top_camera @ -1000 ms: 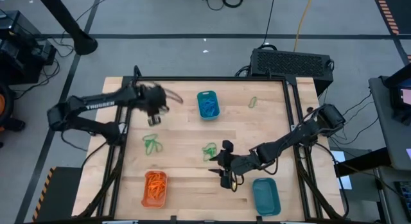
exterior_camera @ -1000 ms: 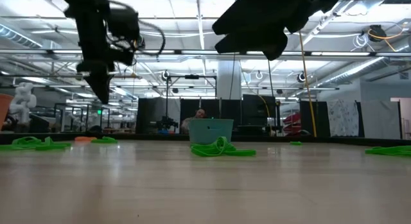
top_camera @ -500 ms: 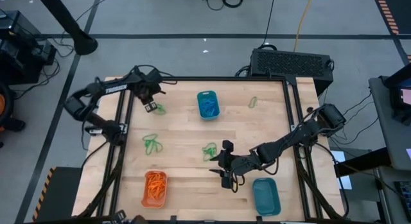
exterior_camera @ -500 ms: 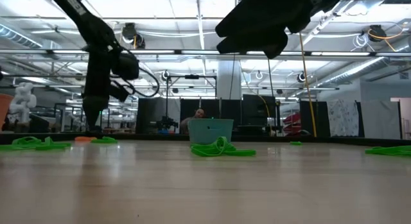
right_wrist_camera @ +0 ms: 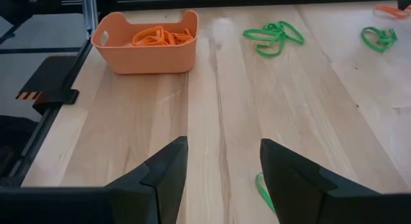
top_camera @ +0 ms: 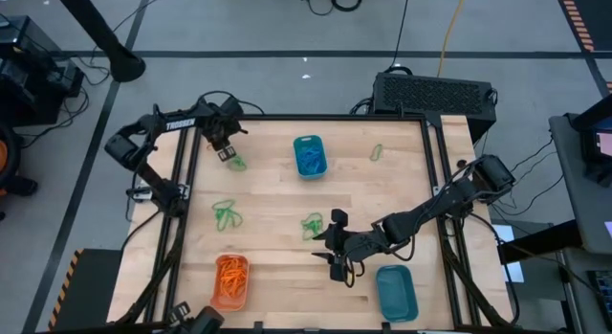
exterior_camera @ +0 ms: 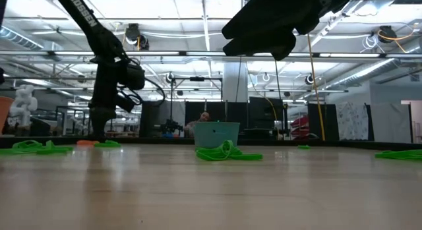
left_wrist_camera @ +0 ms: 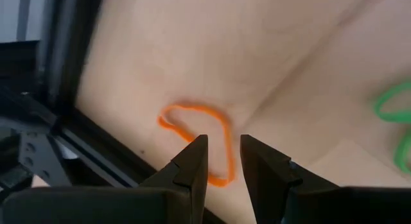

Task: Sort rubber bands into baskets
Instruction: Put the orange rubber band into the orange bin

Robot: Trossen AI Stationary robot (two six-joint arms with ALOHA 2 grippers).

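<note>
The left claw (top_camera: 227, 153) hangs over the worktop (top_camera: 277, 277) at about 10 o'clock from its middle, close to the far left corner. In the left wrist view its two fingers (left_wrist_camera: 192, 163) stand a narrow gap apart, pointing down at a single orange rubber band (left_wrist_camera: 199, 137) that lies flat on the wood beside the dark frame rail (left_wrist_camera: 96, 150); the tips sit over the band's near edge, and nothing is pinched between them as far as the view shows. A green rubber band (top_camera: 237, 163) lies just beside this claw at its 4 o'clock.

The right claw (top_camera: 335, 260) waits at roughly 6 o'clock of the worktop's middle, its fingers (right_wrist_camera: 164, 166) about half open over bare wood, with part of a green loop (right_wrist_camera: 264, 192) lying just under them.

The orange basket (top_camera: 229, 281) sits at 7 o'clock near the front edge, filled with orange bands (top_camera: 230, 274). One teal basket (top_camera: 309, 156) stands at 12 o'clock near the far edge and holds blue bands (top_camera: 310, 159). The second teal basket (top_camera: 396, 292) sits at 5 o'clock, just beside the right claw, and looks bare inside.

Loose green bands lie in three more spots: a cluster (top_camera: 227, 214) at 9 o'clock, another (top_camera: 313, 224) near the middle, and a pale green loop (top_camera: 377, 152) at 1 o'clock.
</note>
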